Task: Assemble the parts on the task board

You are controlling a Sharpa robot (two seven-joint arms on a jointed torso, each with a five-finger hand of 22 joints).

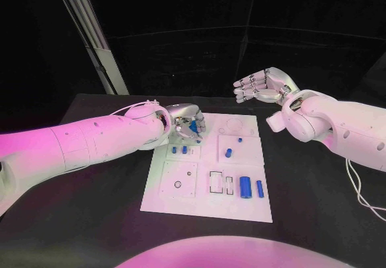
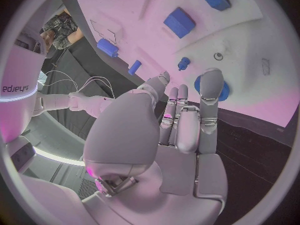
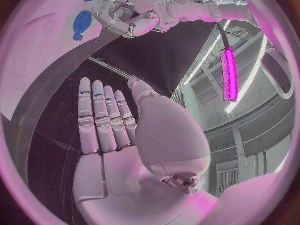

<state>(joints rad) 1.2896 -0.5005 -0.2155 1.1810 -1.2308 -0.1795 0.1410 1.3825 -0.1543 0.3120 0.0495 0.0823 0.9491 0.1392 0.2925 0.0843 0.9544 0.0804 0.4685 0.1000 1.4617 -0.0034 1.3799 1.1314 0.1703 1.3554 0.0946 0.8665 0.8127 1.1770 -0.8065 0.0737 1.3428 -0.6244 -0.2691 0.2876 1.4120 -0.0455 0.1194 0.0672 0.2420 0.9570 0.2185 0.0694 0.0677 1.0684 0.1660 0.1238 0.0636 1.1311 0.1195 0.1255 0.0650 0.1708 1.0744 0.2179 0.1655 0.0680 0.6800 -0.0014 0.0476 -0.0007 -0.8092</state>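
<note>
The left robot hand (image 1: pixel 187 124) hovers over the far-left corner region of the white rectangular task board (image 1: pixel 185 201), at its far end from the robot, fingers curled down toward the surface. In the left wrist view its fingertips (image 2: pixel 211 82) reach toward a round blue disc-shaped part (image 2: pixel 222 90) lying on the board; one fingertip overlaps the disc, but whether it presses on it or merely hangs above I cannot tell, and nothing is plainly gripped. The disc lies straight ahead of those fingertips, so the coming move looks like a short descent rather than a sideways reach.

Outward from there, two small blue pegs (image 1: pixel 179 149) stand just toward the robot from the hand, a short blue cylinder (image 1: pixel 228 152) lies in the board's middle, and two larger blue blocks (image 1: pixel 251 187) sit near the robot-side edge.

The right robot hand (image 1: pixel 259 85) is raised well apart from the board, over the black desk (image 1: pixel 322 184), fingers extended together and holding nothing. The left hand is clearly the nearer.
</note>
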